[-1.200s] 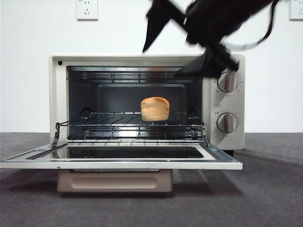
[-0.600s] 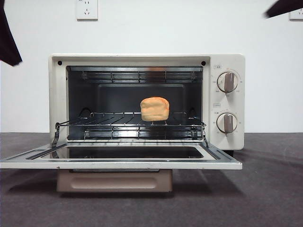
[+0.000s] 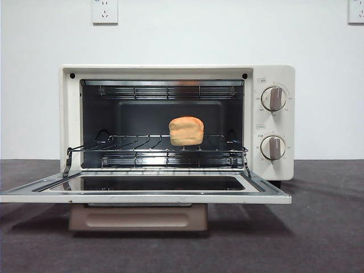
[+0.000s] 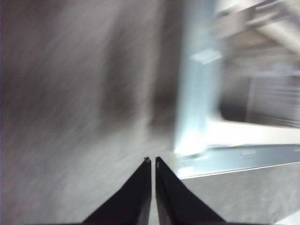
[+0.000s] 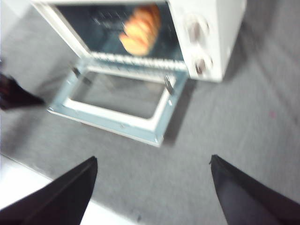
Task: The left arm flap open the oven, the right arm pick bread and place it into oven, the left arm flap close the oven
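The cream-white oven [image 3: 276, 165] stands with its door [image 3: 145, 198] folded down flat. The bread [image 3: 186, 131], a small golden loaf, sits on the wire rack inside, right of centre. No arm shows in the front view. In the blurred left wrist view my left gripper [image 4: 151, 160] is shut and empty, low over the grey table beside a corner of the open door [image 4: 197, 154]. My right gripper [image 5: 153, 159] is open and empty, high above the table in front of the oven [image 5: 211, 28]; the bread [image 5: 138, 30] shows inside, and the left arm's dark tip [image 5: 14, 91] at the picture's side.
The door juts out towards the front, its taupe handle [image 3: 136, 217] hanging below. Two round knobs [image 3: 273, 98] sit on the oven's right panel. Grey table [image 3: 318, 239] surrounds the oven, with a white wall behind.
The dark arm in front of the oven's upper right has pulled up and out of the front view. A dark tip at the upper left half a second ago is also gone. The bread stays put.
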Robot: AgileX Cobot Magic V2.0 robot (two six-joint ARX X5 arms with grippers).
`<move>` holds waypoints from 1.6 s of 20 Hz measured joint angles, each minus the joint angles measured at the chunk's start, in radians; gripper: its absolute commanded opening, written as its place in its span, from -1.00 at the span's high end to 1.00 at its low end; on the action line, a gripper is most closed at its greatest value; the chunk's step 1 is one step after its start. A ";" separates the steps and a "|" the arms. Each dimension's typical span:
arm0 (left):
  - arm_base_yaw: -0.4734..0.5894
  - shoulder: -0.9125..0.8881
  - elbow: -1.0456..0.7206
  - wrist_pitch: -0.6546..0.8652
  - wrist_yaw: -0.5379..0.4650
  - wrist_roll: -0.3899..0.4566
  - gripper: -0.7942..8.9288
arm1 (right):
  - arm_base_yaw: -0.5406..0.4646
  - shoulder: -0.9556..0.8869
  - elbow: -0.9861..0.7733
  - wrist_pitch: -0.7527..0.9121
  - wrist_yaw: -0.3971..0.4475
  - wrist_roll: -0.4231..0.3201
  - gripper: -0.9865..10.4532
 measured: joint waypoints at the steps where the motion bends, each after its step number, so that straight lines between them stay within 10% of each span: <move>1: 0.000 0.028 -0.017 0.013 0.002 -0.004 0.81 | 0.000 0.000 0.016 0.000 -0.003 -0.015 0.15; 8: 0.000 0.145 -0.027 0.100 0.077 -0.015 0.81 | 0.000 0.000 0.060 0.000 -0.079 -0.117 0.37; 32: 0.004 0.151 -0.008 0.275 0.322 -0.172 0.80 | 0.000 0.001 0.060 0.000 -0.079 -0.115 0.37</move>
